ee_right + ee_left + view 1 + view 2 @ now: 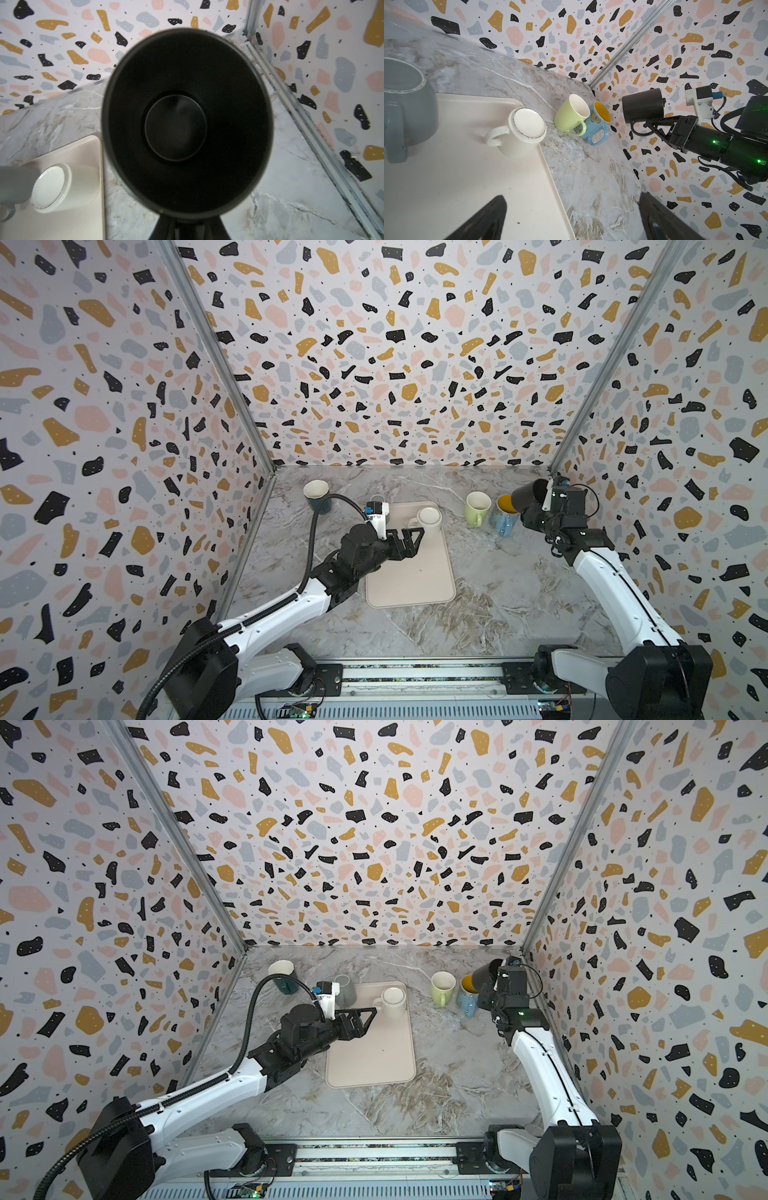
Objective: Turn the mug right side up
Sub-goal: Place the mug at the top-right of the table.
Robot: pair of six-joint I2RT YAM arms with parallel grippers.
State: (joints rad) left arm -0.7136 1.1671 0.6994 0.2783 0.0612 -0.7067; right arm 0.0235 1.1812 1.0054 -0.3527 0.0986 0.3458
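While the right gripper (pixel 652 127) clenches narrowly on the handle of the black mug (pixel 642 108), that mug hangs in the air near the far right corner of the enclosure, lifted clear of the marbled table (pixel 498 593) and lying on its side. Its open mouth faces back toward the wrist, so the right wrist view looks straight down into its dark interior (pixel 187 124). In both top views it sits just above and beside the blue butterfly mug (pixel 505 518), which stands upright against the pale green mug (pixel 477 508). The left gripper (pixel 413 542) is released, its black fingers (pixel 483 220) spread as wide as they go with nothing between them. It hovers over the beige tray (pixel 411 580), pointing nearly level to the right, well above the white mug (pixel 525 133). The white mug stands upside down in the tray's far right corner, base up and handle toward the left arm. A grey mug (pixel 406 104) stands inverted at the tray's far left corner. A teal mug (pixel 318 495) stands upright on the table further left.
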